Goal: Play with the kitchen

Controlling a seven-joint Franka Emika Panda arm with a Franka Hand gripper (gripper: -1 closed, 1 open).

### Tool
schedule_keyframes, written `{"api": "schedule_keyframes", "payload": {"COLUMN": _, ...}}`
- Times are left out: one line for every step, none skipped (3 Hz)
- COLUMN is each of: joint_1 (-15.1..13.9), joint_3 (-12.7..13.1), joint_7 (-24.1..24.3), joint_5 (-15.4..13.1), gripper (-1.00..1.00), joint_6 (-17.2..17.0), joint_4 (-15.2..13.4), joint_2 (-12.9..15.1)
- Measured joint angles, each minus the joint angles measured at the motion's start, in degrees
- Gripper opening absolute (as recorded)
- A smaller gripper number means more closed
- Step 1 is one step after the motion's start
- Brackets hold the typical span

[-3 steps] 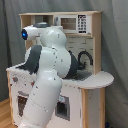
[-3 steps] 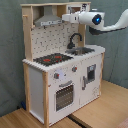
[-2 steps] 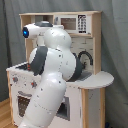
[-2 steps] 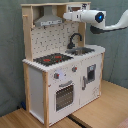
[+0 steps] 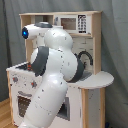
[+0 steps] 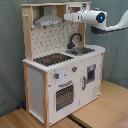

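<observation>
The kitchen point(image 6: 62, 75) stands upright on a wooden floor point(image 6: 107, 102), tall axis vertical, front turned toward the second exterior view's lower right (tap point(image 6: 75, 39) behind the sink point(image 6: 82, 50)). The arm point(image 6: 92, 17) reaches in by the hood point(image 6: 49, 20); whether its pincer grips, I cannot tell.

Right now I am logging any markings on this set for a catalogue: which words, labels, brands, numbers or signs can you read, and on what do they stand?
No text can be read in either exterior view.
White and light wood toy kitchen: dark marks on the white microwave panel, too blurred to read.
Small round knobs above the oven door: no legible signs.
White robot arm: no visible lettering; only a blue light.
</observation>
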Motion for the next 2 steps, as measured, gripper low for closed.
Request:
{"api": "schedule_keyframes", "payload": {"joint_1": -1.32, "joint_3": 0.94, "joint_7": -1.19, "joint_5": 0.0, "gripper": -1.0, "joint_6": -0.07, "joint_4": -0.43, "joint_2": 0.68}}
{"api": "schedule_keyframes", "payload": {"joint_1": -5.05, "joint_3": 5.02, "joint_7": -1.55, "joint_5": 0.02, "gripper": -1.0, "joint_6": -0.47, "joint_4": -2.98, "joint_2": 1.47}}
